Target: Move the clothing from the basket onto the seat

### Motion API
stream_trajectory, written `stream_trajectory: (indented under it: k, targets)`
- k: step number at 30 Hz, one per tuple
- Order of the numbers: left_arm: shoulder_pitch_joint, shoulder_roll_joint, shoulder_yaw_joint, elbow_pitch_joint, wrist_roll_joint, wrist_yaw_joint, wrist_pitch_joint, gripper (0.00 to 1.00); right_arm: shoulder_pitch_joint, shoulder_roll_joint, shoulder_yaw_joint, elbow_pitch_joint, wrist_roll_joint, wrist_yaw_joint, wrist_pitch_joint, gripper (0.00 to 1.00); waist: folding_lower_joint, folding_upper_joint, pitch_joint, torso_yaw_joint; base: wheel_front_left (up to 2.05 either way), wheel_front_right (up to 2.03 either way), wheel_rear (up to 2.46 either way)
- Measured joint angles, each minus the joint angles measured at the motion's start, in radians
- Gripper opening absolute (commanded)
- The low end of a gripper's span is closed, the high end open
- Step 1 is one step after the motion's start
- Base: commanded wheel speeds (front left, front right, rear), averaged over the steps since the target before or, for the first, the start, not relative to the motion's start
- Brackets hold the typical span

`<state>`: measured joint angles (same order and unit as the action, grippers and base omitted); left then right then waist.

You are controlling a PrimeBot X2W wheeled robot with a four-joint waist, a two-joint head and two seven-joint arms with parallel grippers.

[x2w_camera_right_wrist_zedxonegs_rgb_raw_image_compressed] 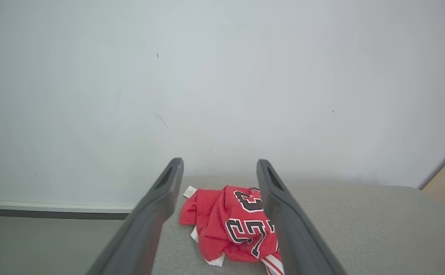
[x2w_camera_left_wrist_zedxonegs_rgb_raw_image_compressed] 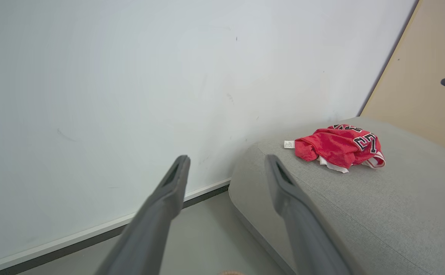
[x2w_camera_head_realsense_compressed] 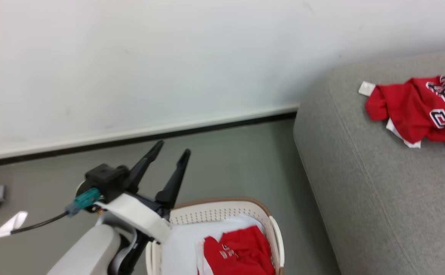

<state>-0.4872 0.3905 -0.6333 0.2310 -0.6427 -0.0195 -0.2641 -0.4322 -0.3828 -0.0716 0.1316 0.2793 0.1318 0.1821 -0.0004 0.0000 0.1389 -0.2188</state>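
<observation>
Hovering empty with fingers spread, the left gripper stands nearer the basket, whose red jersey lies below and right of it.

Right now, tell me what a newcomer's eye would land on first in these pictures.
First, the crumpled red jersey with black-and-white numbers, lying on the grey seat at the right. Next, the second red jersey, which sits in the cream basket at the bottom of the head view. Beside the basket's left rim, the left pincer stands open and empty.
</observation>
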Motion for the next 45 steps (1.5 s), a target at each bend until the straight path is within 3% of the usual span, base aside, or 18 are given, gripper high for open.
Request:
stream_trajectory:
  k: [17, 26, 35, 45]
  targets:
    - [0.271, -0.086, 0.371, 0.020, 0.096, 0.029, 0.000, 1.00, 0.197, 0.165, 0.146, 0.050, 0.085, 0.000, -0.283, 1.00, 0.0002, 0.0000, -0.144, 0.112, 0.00, 0.00, 0.00]
    - [0.377, -0.190, 0.564, 0.006, 0.224, 0.005, 0.000, 1.00, 0.305, 0.221, 0.185, 0.131, 0.090, 0.000, -0.414, 1.00, 0.0003, 0.0000, -0.163, 0.145, 0.00, 0.00, 0.00]
    - [0.415, -0.272, 0.665, 0.013, 0.342, -0.061, 0.000, 1.00, 0.321, 0.278, 0.208, 0.180, 0.043, 0.000, -0.443, 1.00, 0.0004, 0.0000, -0.145, 0.143, 0.00, 0.00, 0.00]
    - [0.411, -0.310, 0.700, 0.023, 0.397, -0.100, 0.000, 1.00, 0.308, 0.311, 0.200, 0.162, 0.020, 0.000, -0.444, 1.00, 0.0004, 0.0001, -0.137, 0.140, 0.00, 0.00, 0.00]
